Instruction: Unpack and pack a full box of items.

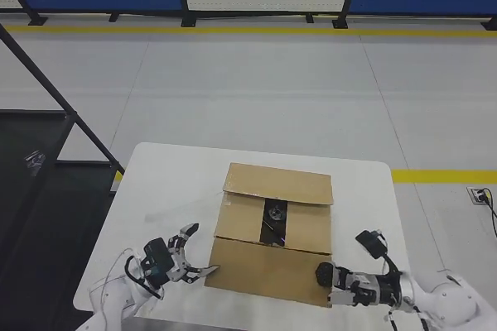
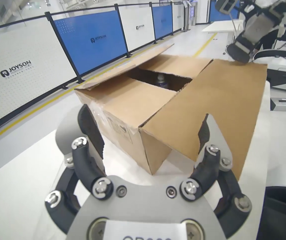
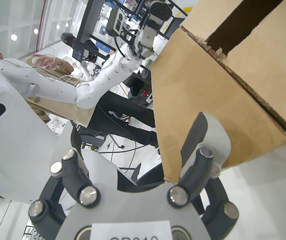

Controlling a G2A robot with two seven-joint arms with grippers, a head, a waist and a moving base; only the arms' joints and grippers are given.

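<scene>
Black rubber pads line the fingers of the left gripper, which are spread wide with nothing between them. It hovers low over the white table, just off the near left corner of the cardboard box and apart from it. Over at the near right corner, the right gripper is also parted. The corner of the box's near flap pokes in between its fingers, and one pad lies close along the cardboard, though it has not clamped down. That flap is folded outward toward the robot, while the far flap tilts up and back. The box sits in the middle of the table. Its two inner flaps leave a dark gap where the top of a can or bottle peeks out.
</scene>
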